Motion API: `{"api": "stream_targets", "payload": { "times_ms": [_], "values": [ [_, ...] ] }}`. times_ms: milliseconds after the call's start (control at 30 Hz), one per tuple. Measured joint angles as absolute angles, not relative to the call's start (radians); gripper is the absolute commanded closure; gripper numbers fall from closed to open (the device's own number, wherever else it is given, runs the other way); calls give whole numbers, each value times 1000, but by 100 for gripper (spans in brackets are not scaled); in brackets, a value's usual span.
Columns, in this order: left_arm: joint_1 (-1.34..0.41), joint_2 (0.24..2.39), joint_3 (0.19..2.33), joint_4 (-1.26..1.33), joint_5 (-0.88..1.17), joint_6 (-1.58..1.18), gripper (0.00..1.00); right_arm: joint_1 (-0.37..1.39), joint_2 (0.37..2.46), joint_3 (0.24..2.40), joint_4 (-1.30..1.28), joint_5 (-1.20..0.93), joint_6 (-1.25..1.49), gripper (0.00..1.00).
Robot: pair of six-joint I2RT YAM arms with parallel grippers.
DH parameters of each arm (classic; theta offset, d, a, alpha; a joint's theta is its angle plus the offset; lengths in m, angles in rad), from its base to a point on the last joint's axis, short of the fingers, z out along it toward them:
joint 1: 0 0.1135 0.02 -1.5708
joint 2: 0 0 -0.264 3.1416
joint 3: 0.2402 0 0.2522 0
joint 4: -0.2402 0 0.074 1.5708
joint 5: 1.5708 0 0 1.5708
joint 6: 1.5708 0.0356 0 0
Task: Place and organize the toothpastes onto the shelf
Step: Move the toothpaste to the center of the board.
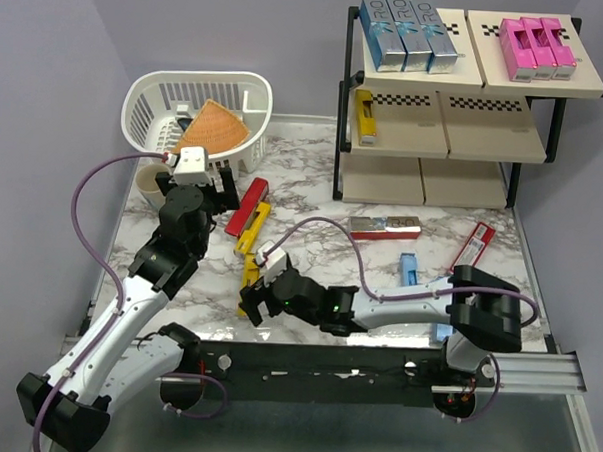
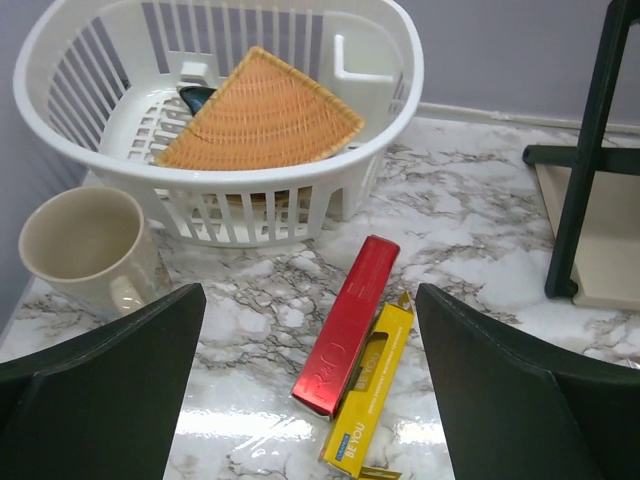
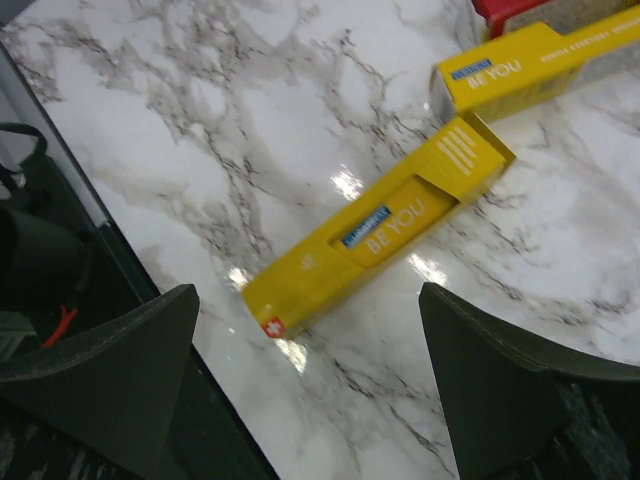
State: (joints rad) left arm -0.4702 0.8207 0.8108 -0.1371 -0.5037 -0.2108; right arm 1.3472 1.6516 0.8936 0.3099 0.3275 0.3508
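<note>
The shelf (image 1: 493, 86) stands at the back right. Three silver-blue toothpastes (image 1: 408, 35) and three pink ones (image 1: 536, 46) lie on its top tier, and a yellow one (image 1: 365, 116) on the middle tier. On the table lie a red carton (image 1: 247, 206), two yellow cartons (image 1: 252, 231) (image 1: 250, 274), a silver-red one (image 1: 385, 227), a light blue one (image 1: 408, 268) and another red one (image 1: 473, 246). My left gripper (image 2: 308, 330) is open above the red carton (image 2: 348, 325) and a yellow carton (image 2: 372, 400). My right gripper (image 3: 308, 300) is open just short of the near yellow carton (image 3: 370, 240).
A white plastic basket (image 1: 146, 109) holding a wicker wedge (image 1: 214, 129) stands at the back left, with a beige mug (image 1: 153, 183) beside it. The table's near edge and black rail (image 3: 60, 260) lie close to the right gripper. Another light blue carton (image 1: 442, 332) shows partly under the right arm.
</note>
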Motion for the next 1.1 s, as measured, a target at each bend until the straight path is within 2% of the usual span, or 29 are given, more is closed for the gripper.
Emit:
{"api": "stream_targets", "payload": {
  "times_ms": [333, 600, 833, 1100],
  "values": [
    [-446, 807, 809, -136, -513, -211, 1, 1406, 1930, 1213, 116, 449, 339, 0],
    [-444, 805, 809, -136, -511, -211, 1, 1409, 1991, 1244, -22, 537, 344, 2],
    [-444, 806, 809, -136, -502, -211, 1, 1391, 1929, 1122, -45, 596, 367, 5],
    [-440, 810, 809, -136, -485, -212, 1, 1302, 1766, 842, 149, 583, 366, 14]
  ]
}}
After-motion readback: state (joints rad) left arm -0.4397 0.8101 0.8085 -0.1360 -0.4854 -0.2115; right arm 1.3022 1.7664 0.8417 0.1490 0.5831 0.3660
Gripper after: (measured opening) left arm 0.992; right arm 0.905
